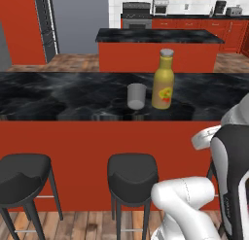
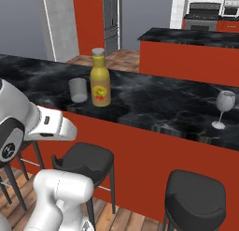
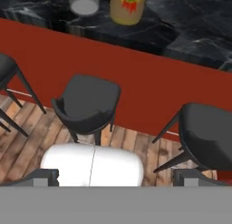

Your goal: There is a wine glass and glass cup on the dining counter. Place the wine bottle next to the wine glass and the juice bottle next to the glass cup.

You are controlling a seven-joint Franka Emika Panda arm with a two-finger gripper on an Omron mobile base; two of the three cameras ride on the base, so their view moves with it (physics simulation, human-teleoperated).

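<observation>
Nearest you, in the hand view, the gripper looks down with its two dark finger tips spread wide at the bottom corners, nothing between them. Below it lie the plank floor and the black stools drawn up against the red panel of the dining counter.

On the black veined top, the juice bottle stands upright with the glass cup just beside it, apart but close. The bottle's round label shows red and yellow shapes; you can read no lettering on it in any view. In the hand view you see only the bottle's lower part and the cup's base at the top edge.

The right base view gives you what the left does not: the wine glass standing upright near the counter's front edge, well apart from the juice bottle and the cup. The counter between them is bare marble.

The stools stand between the robot's base and the counter front.

Farther back, you see the shorter red island with its own black top, then red cabinets and a steel oven along the back wall.
</observation>
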